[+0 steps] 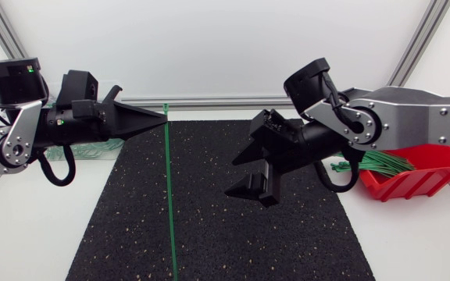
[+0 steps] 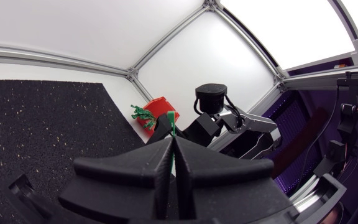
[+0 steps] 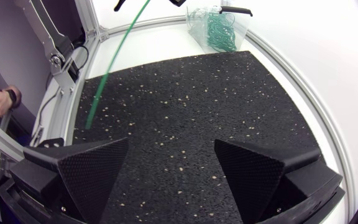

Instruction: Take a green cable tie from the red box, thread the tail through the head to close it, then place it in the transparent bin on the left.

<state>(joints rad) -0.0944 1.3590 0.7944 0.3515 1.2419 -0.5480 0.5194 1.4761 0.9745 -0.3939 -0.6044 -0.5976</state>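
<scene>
My left gripper [image 1: 161, 119] is shut on a long green cable tie [image 1: 169, 195] just below its head. The tie hangs straight down over the black mat [image 1: 272, 242]. In the left wrist view the tie [image 2: 174, 132] shows as a green sliver between the closed fingers. My right gripper [image 1: 231, 178] stands open and empty, to the right of the tie and apart from it. Its wrist view shows both fingers [image 3: 92, 168] spread wide, with the tie [image 3: 114, 59] slanting ahead of them. The red box [image 1: 416, 176] of green ties sits at the right. The transparent bin [image 1: 92, 148] lies behind my left arm.
The transparent bin [image 3: 216, 28] with looped green ties shows ahead of my right gripper, at the mat's far corner. Past the left gripper, the red box [image 2: 157, 113] and my right arm [image 2: 216, 118] are in sight. An aluminium frame rail [image 1: 209, 101] borders the table.
</scene>
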